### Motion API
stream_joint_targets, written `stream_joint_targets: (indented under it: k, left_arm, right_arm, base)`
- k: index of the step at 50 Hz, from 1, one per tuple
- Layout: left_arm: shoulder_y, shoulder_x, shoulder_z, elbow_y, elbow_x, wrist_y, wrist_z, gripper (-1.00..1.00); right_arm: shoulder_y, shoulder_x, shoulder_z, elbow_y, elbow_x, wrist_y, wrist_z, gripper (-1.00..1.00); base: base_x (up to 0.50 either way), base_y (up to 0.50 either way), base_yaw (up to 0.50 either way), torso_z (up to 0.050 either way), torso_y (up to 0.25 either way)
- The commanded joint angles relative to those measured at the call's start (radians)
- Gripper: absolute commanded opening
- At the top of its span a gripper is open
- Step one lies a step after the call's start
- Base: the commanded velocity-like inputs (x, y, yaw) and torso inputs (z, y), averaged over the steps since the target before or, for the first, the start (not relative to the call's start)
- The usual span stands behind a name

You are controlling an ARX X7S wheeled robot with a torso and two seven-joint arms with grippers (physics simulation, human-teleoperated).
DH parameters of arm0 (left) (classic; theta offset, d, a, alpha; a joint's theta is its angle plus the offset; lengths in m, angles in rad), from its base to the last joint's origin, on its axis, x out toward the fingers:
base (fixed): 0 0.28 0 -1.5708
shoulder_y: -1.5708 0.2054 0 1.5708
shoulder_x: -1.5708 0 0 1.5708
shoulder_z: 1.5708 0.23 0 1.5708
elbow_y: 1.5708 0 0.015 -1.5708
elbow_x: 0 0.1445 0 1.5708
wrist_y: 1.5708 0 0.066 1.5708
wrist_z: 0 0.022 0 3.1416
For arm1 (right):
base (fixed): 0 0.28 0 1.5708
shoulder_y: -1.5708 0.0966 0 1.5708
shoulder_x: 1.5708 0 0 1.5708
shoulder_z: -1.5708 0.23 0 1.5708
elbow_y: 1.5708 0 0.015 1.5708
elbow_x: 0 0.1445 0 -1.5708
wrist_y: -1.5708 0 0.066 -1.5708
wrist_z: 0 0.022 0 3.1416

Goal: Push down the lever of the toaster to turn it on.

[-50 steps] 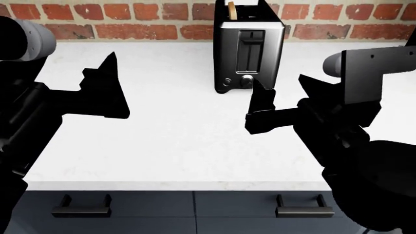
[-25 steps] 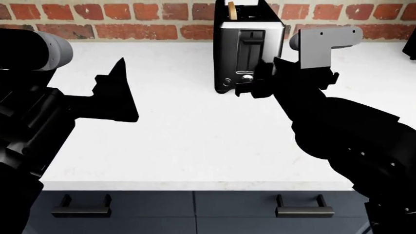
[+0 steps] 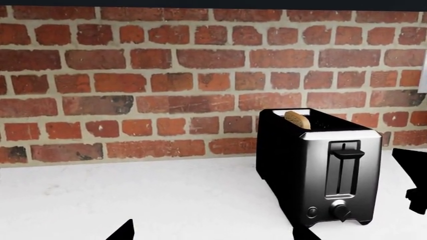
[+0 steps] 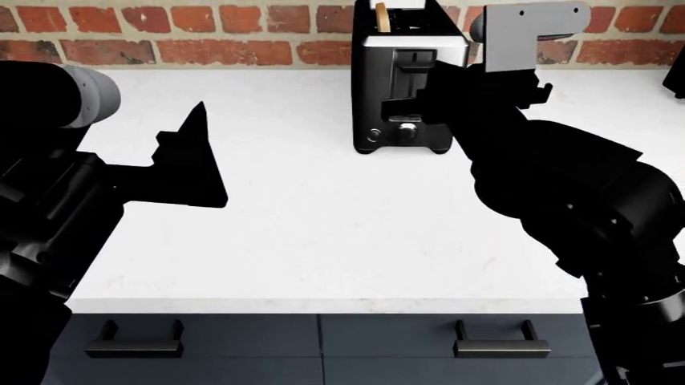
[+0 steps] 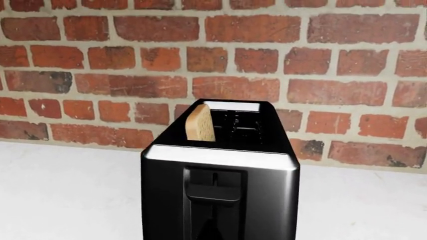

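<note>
One toaster [image 4: 402, 80] is recorded at the back of the white, faintly marbled surface [image 4: 300, 224], against the red brick wall [image 3: 133, 75]. Shape: small upright box. Finish: silvery metal front, black sides and top. A vertical slot runs down the front, with the flat black lever [image 5: 213, 192] seated near the top of that slot and a round knob [image 3: 340, 210] below it. One slice of tan bread [image 5: 200, 122] is seen standing in a top slot.

Under the surface, dark blue-grey drawer fronts with dark bar handles [image 4: 134, 341] are noted.

Right hand [image 4: 412, 100]: matt black, angular, set directly in front of the toaster's face at about lever height, partly covering the slot; whether it touches the lever cannot be told, nor whether its fingers are spread or pressed together. A grey bracket is carried on the arm behind it.

Left hand [image 4: 198, 152]: black, wedge-shaped, held above the surface well to the left of the toaster, nothing in it; its two tips are seen spread apart in the left wrist view.

Change from half a second earlier: the right hand has been raised from knob level to lever level. The lever is unchanged, still up. The left hand has barely shifted.
</note>
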Motion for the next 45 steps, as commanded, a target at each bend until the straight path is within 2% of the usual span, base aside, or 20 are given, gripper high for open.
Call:
stream_joint_targets:
  k: [1, 4, 10, 13, 16, 23, 31, 35, 38, 45]
  left_arm:
    - [0.041, 0.009, 0.005, -0.009, 0.053, 0.008, 0.023, 1.00]
    - [0.057, -0.018, -0.011, -0.001, 0.043, 0.019, 0.033, 1.00]
    - [0.010, -0.003, 0.000, -0.033, 0.019, -0.001, 0.027, 1.00]
    - [0.060, -0.009, -0.004, -0.023, 0.060, 0.015, 0.048, 1.00]
    - [0.055, -0.017, -0.008, -0.027, 0.051, 0.015, 0.049, 1.00]
    - [0.082, 0.014, 0.008, -0.040, 0.110, 0.019, 0.065, 1.00]
    - [0.103, -0.009, -0.006, -0.036, 0.112, 0.031, 0.082, 1.00]
    - [0.095, 0.021, 0.011, -0.057, 0.138, 0.023, 0.083, 1.00]
    - [0.076, -0.019, -0.013, -0.055, 0.080, 0.023, 0.084, 1.00]
    - [0.062, -0.002, -0.001, -0.064, 0.083, 0.014, 0.070, 1.00]
  right_arm:
    - [0.069, -0.071, -0.034, 0.235, -0.095, -0.106, -0.100, -1.00]
    - [0.069, -0.081, -0.038, 0.277, -0.110, -0.131, -0.118, -1.00]
    - [0.076, -0.102, -0.050, 0.339, -0.132, -0.167, -0.147, -1.00]
    - [0.082, -0.116, -0.055, 0.379, -0.150, -0.199, -0.167, -1.00]
    - [0.090, -0.124, -0.054, 0.412, -0.161, -0.225, -0.180, -1.00]
    - [0.116, -0.137, -0.051, 0.454, -0.176, -0.261, -0.199, -1.00]
    - [0.154, -0.161, -0.057, 0.514, -0.194, -0.285, -0.219, -1.00]
    - [0.171, -0.172, -0.059, 0.538, -0.198, -0.288, -0.222, -1.00]
    - [0.180, -0.191, -0.063, 0.587, -0.206, -0.304, -0.238, -1.00]
    - [0.194, -0.222, -0.063, 0.714, -0.224, -0.369, -0.289, -1.00]
  base:
    - [0.00, 0.00, 0.00, 0.000, 0.000]
    - [0.00, 0.00, 0.00, 0.000, 0.000]
    - [0.00, 0.00, 0.00, 0.000, 0.000]
    - [0.00, 0.00, 0.00, 0.000, 0.000]
    - [0.00, 0.00, 0.00, 0.000, 0.000]
    - [0.00, 0.00, 0.00, 0.000, 0.000]
    - [0.00, 0.00, 0.00, 0.000, 0.000]
    - [0.00, 0.00, 0.00, 0.000, 0.000]
    - [0.00, 0.00, 0.00, 0.000, 0.000]
    - [0.00, 0.00, 0.00, 0.000, 0.000]
